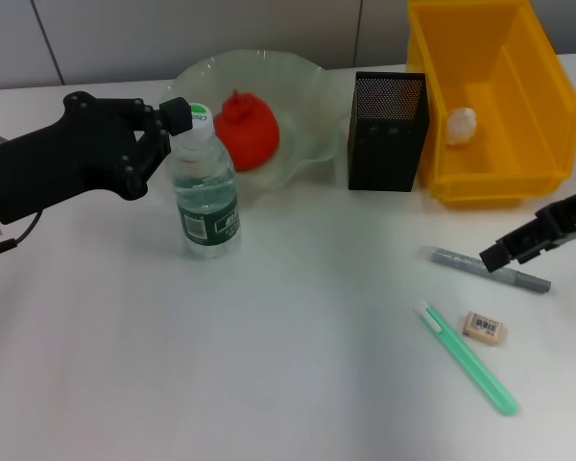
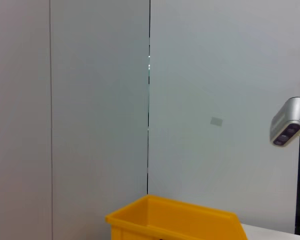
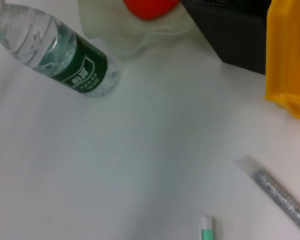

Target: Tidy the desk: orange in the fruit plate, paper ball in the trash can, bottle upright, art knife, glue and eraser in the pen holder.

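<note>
Bottle (image 1: 204,192) stands upright on the white desk (image 1: 221,365), long axis vertical, cap up, just in front of the fruit plate (image 1: 307,86). The left gripper (image 1: 169,120) is at the cap, its dark fingers touching the bottle's neck from the robot's left; they are shut, not clamped on it. Next along, the orange (image 1: 246,129) sits in the fruit plate, then the pen holder (image 1: 387,132) stands upright, touching or nearly touching the trash can (image 1: 518,115), which holds the paper ball (image 1: 461,125). Nearer the front right lie the art knife, a green stick running diagonally from back-left to front-right, the grey glue and the eraser (image 1: 483,327). The right gripper (image 1: 518,245) hovers over the glue's middle, and its finger state cannot be told.

The left wrist view shows the wall and a grey camera (image 2: 288,127). The right wrist view shows the bottle's green label (image 3: 77,70) close up.
</note>
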### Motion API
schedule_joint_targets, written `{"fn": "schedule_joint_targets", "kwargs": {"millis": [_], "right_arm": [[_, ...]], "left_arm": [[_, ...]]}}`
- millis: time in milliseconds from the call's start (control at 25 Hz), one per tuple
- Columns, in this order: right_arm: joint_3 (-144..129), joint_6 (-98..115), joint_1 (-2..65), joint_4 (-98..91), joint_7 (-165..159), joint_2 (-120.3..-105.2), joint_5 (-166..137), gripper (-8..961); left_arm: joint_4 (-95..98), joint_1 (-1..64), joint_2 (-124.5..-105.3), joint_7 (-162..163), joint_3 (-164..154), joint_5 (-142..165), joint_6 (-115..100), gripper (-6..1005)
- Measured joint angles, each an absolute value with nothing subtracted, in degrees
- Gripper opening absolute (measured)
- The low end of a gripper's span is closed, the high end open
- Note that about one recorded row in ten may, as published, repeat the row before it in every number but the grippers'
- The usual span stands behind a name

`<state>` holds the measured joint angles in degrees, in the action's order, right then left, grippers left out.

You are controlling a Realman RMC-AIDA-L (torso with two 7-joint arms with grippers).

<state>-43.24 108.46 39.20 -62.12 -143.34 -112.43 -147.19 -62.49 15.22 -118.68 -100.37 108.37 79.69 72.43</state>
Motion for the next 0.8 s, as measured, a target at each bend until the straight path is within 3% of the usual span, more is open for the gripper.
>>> {"fn": "schedule_joint_targets", "kwargs": {"millis": [800], "right_arm": [[-53.19,101.88,48.9,-49.29,-146.86,-112.97,-150.85,653]], "left_arm": [[-59.85,15.2,-118.4,-102.98,108.75,76.6,75.32,-1]]}}
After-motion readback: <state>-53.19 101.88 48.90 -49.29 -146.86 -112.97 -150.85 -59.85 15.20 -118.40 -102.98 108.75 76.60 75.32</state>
